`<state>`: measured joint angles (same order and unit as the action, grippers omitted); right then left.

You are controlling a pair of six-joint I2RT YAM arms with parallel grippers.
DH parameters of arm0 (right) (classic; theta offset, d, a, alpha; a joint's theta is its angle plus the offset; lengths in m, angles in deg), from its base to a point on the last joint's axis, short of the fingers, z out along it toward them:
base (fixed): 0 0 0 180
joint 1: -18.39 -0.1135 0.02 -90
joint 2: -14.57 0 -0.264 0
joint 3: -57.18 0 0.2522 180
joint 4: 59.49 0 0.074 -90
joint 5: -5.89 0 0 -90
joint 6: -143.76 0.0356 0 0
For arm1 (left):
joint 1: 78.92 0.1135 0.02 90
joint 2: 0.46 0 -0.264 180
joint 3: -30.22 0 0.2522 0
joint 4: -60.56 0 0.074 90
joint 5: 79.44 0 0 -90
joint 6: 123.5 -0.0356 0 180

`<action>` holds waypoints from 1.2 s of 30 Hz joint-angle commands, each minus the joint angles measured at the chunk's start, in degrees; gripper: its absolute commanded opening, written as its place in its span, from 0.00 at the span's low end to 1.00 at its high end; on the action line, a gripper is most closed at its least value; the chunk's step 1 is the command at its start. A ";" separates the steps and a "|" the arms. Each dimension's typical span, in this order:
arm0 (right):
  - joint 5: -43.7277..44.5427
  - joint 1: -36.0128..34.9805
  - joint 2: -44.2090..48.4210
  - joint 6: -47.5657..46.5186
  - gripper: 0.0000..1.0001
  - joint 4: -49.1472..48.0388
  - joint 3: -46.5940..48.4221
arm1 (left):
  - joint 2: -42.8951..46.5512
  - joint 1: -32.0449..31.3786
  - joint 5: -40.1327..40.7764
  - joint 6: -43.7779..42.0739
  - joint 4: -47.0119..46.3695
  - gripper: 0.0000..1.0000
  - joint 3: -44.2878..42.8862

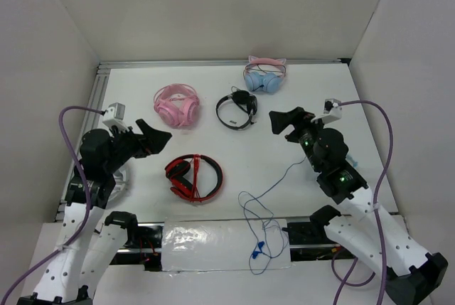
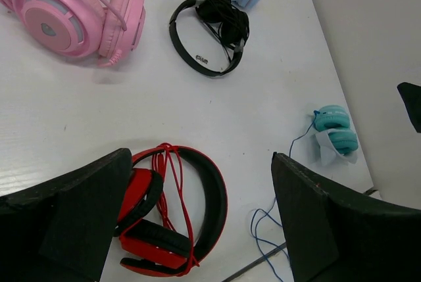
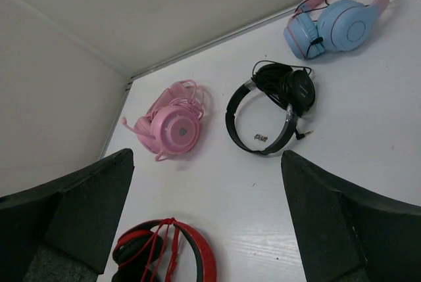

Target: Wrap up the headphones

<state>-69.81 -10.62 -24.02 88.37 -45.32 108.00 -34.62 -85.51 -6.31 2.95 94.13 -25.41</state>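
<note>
The teal headphones (image 2: 335, 135) with a white headband lie at the right side of the table, seen in the left wrist view. In the top view my right arm hides them. Their thin blue cable (image 1: 264, 193) runs loose toward the front edge and ends in tangled loops; it also shows in the left wrist view (image 2: 266, 228). My left gripper (image 1: 155, 137) is open and empty above the table's left part, behind and to the left of the red headphones (image 2: 172, 213). My right gripper (image 1: 286, 121) is open and empty above the right middle, away from the cable.
Pink headphones (image 1: 176, 104), black headphones (image 1: 237, 109) and a light-blue pair with pink ears (image 1: 264, 76) lie at the back. Red headphones (image 1: 193, 177) lie front left. A clear plastic sheet (image 1: 224, 245) covers the front edge. White walls enclose the table.
</note>
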 commanded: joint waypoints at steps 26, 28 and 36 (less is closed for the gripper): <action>30.08 5.11 9.94 71.64 1.00 77.55 -0.14 | -3.55 -0.27 -4.67 -2.69 -2.50 0.99 -0.67; 30.26 5.90 8.89 72.00 1.00 76.86 -1.20 | -3.55 -0.27 -5.37 -2.87 -3.20 0.99 -0.58; 25.60 12.31 -0.51 63.57 1.00 64.03 -6.03 | -5.40 -0.26 -5.29 -3.14 -2.68 0.99 -1.02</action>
<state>-43.64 -0.40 -22.25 154.03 22.67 103.76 -39.42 -85.54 -10.72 0.96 93.54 -25.15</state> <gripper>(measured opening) 0.994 0.994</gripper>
